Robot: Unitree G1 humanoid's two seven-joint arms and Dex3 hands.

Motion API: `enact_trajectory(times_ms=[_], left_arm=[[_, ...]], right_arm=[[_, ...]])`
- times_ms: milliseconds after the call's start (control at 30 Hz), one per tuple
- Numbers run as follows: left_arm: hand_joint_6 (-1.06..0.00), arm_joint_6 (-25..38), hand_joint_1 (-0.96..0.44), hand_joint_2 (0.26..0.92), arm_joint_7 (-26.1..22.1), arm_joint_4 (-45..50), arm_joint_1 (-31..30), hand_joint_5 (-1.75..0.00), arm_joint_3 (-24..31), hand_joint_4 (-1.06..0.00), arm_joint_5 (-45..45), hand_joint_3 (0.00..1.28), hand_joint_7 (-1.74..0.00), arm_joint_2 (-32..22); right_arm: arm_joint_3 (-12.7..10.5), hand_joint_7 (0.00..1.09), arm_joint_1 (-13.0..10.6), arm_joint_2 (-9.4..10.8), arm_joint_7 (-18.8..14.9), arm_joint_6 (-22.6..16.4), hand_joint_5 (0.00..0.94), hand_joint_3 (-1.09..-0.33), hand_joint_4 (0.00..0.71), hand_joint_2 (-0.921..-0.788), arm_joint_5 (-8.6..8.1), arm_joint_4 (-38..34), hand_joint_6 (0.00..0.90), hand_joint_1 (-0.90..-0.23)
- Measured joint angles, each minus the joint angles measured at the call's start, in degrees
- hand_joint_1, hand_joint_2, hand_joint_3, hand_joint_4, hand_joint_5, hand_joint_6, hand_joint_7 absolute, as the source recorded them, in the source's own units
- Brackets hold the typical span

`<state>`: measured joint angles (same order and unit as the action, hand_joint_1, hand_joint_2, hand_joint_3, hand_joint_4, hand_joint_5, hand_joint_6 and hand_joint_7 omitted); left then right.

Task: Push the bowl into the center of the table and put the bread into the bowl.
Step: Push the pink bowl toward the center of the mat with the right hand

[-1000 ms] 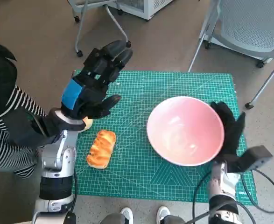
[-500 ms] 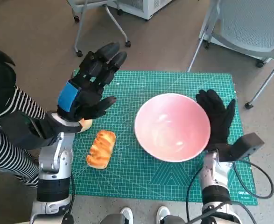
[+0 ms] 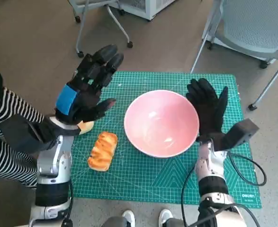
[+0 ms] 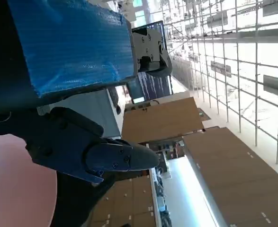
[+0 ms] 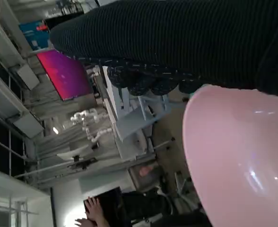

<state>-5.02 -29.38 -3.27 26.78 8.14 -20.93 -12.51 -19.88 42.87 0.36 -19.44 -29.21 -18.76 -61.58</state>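
The pink bowl (image 3: 161, 123) is touched on its side by the flat right hand (image 3: 208, 111), fingers spread. The left hand (image 3: 84, 90) is held above the bench (image 3: 143, 177) with fingers spread, empty, near the bread (image 3: 103, 150).

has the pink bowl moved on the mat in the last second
Yes. The pink bowl has slid left across the green mat, away from its right edge toward the bread, with the right hand against it.

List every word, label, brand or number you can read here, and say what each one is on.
Mat: white print at its near right corner, too small to read.
Mat: grid lines carry fine markings, too small to read.
Blue sign and purple screen on the far wall in the right wrist view: blurred, unreadable.
Bowl, bread, left hand, right hand: no text shows.
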Motion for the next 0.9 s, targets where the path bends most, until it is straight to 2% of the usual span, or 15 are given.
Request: enact_trajectory(times_ms=[200, 533, 633, 700, 900], left_arm=[[0.00, -0.16, -0.61, 0.921, 0.00, 0.13, -0.64, -0.10, 0.17, -0.08, 0.00, 0.27, -0.53, -0.37], [0.00, -0.32, -0.60, 0.921, 0.02, 0.67, -1.60, -0.09, 0.57, -0.09, 0.00, 0.27, -0.52, -0.65], [0.00, -0.32, -0.60, 0.921, 0.17, 1.06, -1.81, -0.08, 0.59, -0.09, 0.00, 0.27, -0.52, -0.65], [0.00, -0.32, -0.61, 0.921, 0.44, 1.43, -1.90, -0.08, 0.58, -0.09, 0.00, 0.27, -0.52, -0.65], [0.00, -0.32, -0.62, 0.921, 1.22, 1.84, -1.84, -0.07, 0.13, -0.09, 0.13, 0.27, -0.52, -0.43]], right_arm=[[0.01, 0.48, 2.04, -0.07, 0.22, 0.12, 0.000, -0.923, 0.146, -0.921, 0.35, -2.23, 0.044, -0.563], [0.43, 0.48, 2.00, -1.35, 0.39, 0.12, 0.001, -0.923, 0.146, -0.921, 1.17, -1.44, 0.048, -0.566], [1.19, 0.48, 1.50, -2.24, 1.08, 0.08, 0.001, -0.906, 0.148, -0.921, 1.66, 1.25, 0.050, -0.577], [1.96, 0.48, 0.91, -2.87, 1.76, 0.02, 0.002, -0.893, 0.149, -0.921, 2.71, 4.13, 0.052, -0.583], [4.83, 0.51, -2.08, -4.21, 2.91, 0.36, 0.004, -0.832, 0.154, -0.921, 4.95, 16.53, 0.062, -0.617]])
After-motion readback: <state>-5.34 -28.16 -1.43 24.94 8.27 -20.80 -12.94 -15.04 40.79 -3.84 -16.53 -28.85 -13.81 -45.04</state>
